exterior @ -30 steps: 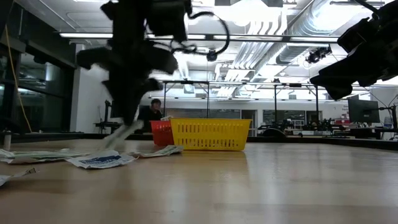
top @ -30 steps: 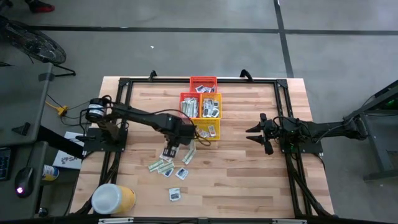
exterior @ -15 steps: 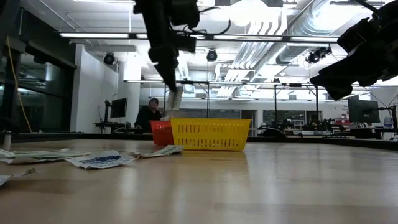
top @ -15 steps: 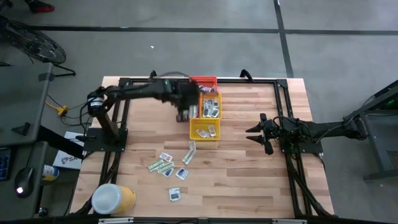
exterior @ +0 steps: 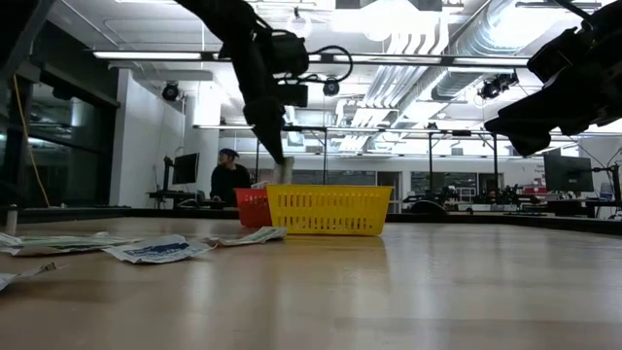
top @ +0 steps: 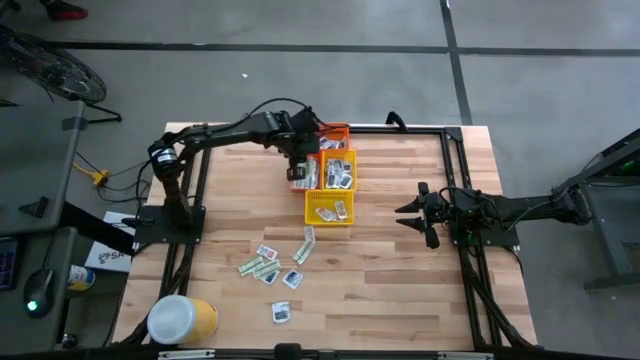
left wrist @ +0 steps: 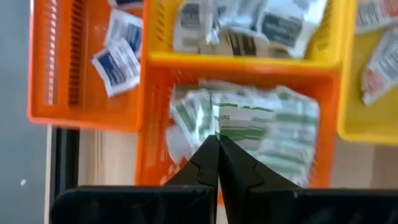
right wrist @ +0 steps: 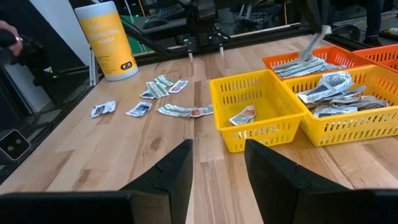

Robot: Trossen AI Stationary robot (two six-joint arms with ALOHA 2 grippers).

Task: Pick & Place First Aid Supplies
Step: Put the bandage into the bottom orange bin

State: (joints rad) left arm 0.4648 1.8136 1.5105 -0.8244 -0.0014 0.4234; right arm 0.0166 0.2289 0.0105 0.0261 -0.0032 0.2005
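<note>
A: Since a second ago the left gripper (top: 297,172) has been travelling from the loose packets (top: 268,268) on the table's near half up to the cluster of baskets, and it is now hanging over the orange basket (left wrist: 155,124) that is holding the green-and-white strips.

B: Is it carrying anything?

A: Its jaws are pinched fully together, and a green-and-white strip (left wrist: 245,121) is showing right at the fingertips in the wrist view. In the low view a pale packet (exterior: 283,171) is dangling under the tip, so I am judging that it is holding one strip.

B: And the right gripper (top: 418,217)?

A: It is waiting beside the yellow basket (top: 329,219), raised off the table, its jaws standing apart and holding nothing.

B: What is worrying you here?

A: The grip seems to be on the strip's edge only. If the jaws are opening while the strip is swinging, it may be landing on a rim or in the neighbouring yellow basket of white squares (left wrist: 261,28). The orange basket is also heaped, so a strip dropped on top could be sliding out.
</note>
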